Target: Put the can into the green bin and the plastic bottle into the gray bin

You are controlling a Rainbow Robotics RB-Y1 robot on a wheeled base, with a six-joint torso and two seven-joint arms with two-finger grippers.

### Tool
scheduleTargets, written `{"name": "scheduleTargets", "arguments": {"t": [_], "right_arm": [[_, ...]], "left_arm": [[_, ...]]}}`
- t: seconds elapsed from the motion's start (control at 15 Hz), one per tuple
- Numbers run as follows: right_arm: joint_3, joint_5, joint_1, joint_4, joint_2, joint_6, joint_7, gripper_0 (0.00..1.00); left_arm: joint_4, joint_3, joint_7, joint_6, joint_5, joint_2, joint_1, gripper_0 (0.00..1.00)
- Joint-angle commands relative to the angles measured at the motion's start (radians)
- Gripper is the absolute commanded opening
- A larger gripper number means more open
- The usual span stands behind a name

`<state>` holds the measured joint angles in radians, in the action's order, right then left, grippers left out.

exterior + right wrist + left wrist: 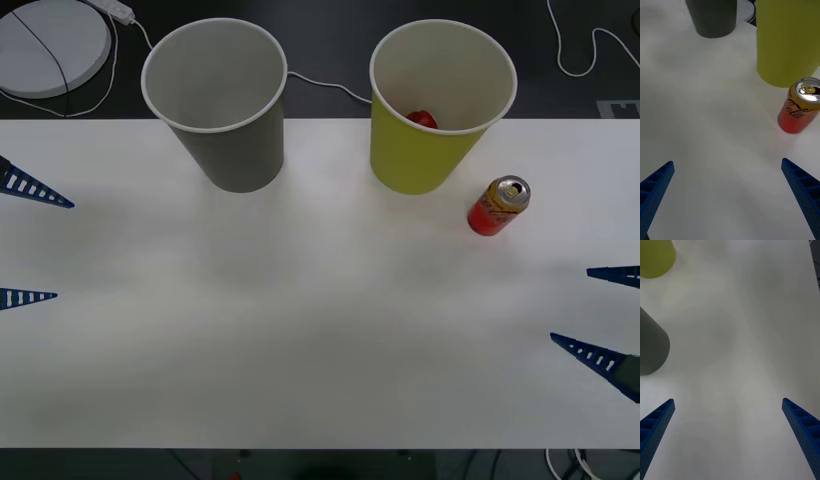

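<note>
The can [497,206], red with an orange-yellow top part and a silver lid, stands upright on the white table just right of the green bin [436,110]; the right wrist view has the can [799,108] in front of the green bin [788,41]. Inside the green bin lies a small red object [422,119]. The gray bin [222,105] stands to the left of the green one. My right gripper [607,318] is open at the table's right edge, short of the can. At the left edge, my left gripper [30,243] is open with nothing in it. The plastic bottle is out of view.
A white round device [50,42] with a cable lies beyond the table's far left corner. White cables [585,50] run on the dark floor behind the bins. The table [300,330] is bare in the middle and front.
</note>
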<state>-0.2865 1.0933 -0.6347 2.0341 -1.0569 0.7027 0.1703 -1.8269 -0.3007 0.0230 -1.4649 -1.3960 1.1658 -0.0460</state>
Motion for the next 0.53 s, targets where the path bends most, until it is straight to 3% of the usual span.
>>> {"name": "scheduleTargets", "arguments": {"t": [0.07, 0.27, 0.53], "right_arm": [[0.076, -0.050, -0.019, 0.023, -0.009, -0.152, 0.015, 1.00], [0.182, -0.154, -0.017, 0.037, -0.031, -0.311, 0.012, 1.00], [0.282, -0.191, -0.013, 0.078, -0.064, -0.539, 0.034, 1.00]], "left_arm": [[0.000, 0.000, 0.000, 0.000, 0.000, 0.000, 0.000, 1.00], [0.000, 0.000, 0.000, 0.000, 0.000, 0.000, 0.000, 1.00], [0.000, 0.000, 0.000, 0.000, 0.000, 0.000, 0.000, 1.00]]}}
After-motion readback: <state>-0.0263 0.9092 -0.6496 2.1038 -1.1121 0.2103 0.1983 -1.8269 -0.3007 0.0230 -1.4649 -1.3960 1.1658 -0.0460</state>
